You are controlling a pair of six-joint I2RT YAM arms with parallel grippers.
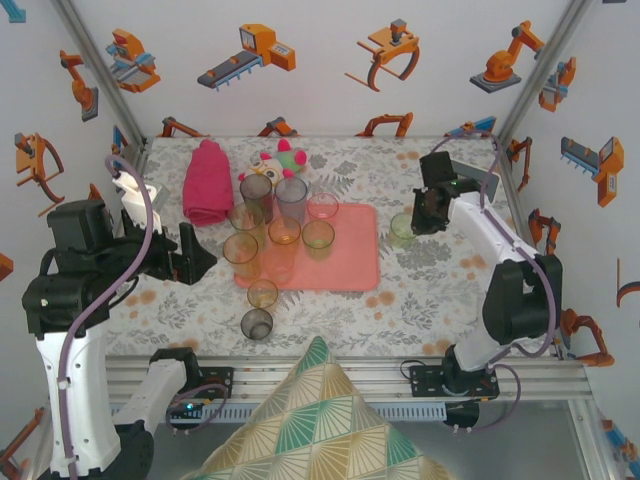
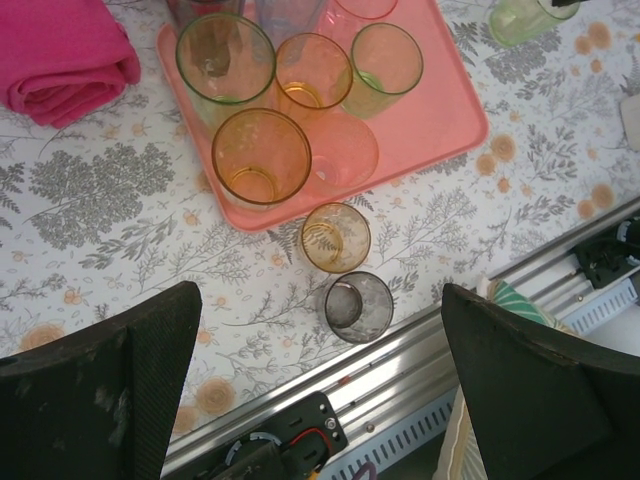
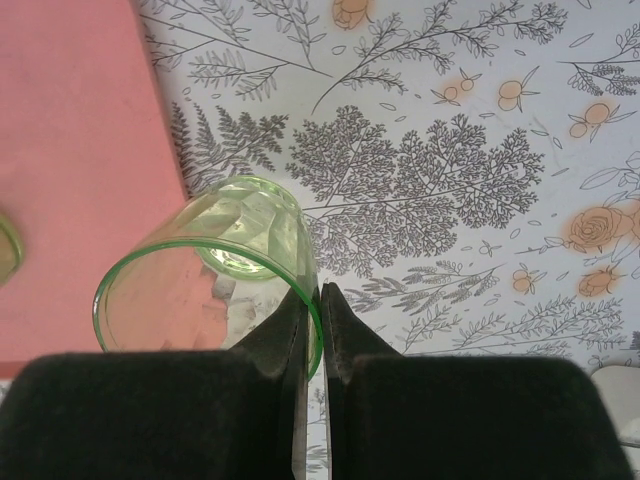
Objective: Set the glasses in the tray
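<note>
We're seeing the right gripper (image 3: pixel 315 300) with its fingers (image 3: pixel 355 340) nearly together, pinching one wall of the green glass (image 3: pixel 215 260) at the rim, one finger inside and one outside. The glass's long axis is running roughly vertical, mouth facing up toward the wrist camera. It's sitting just right of the tray (image 3: pixel 70 150), over the floral tablecloth (image 3: pixel 450 180); we can't tell if its base is touching.

The left gripper (image 2: pixel 320 295) is hanging with its fingers (image 2: pixel 120 390) spread wide, gripping nothing, near the table's near-left side.

Inside the tray, all upright, mouths up:
- tall green-rimmed glass (image 2: pixel 225 58)
- orange glass (image 2: pixel 313 70)
- green tumbler (image 2: pixel 386 58)
- amber glass (image 2: pixel 261 157)
- pale pink glass (image 2: pixel 340 150)

In the top view, a grey tall glass (image 1: pixel 256 190), a bluish tall glass (image 1: pixel 291 195) and a pink short glass (image 1: pixel 322 207) are standing at the tray's far edge.

Off the tray on its near side, a short amber glass (image 2: pixel 335 237) and a short grey glass (image 2: pixel 358 306) are standing close together. A magenta towel (image 1: pixel 205 180) is lying far left.
</note>
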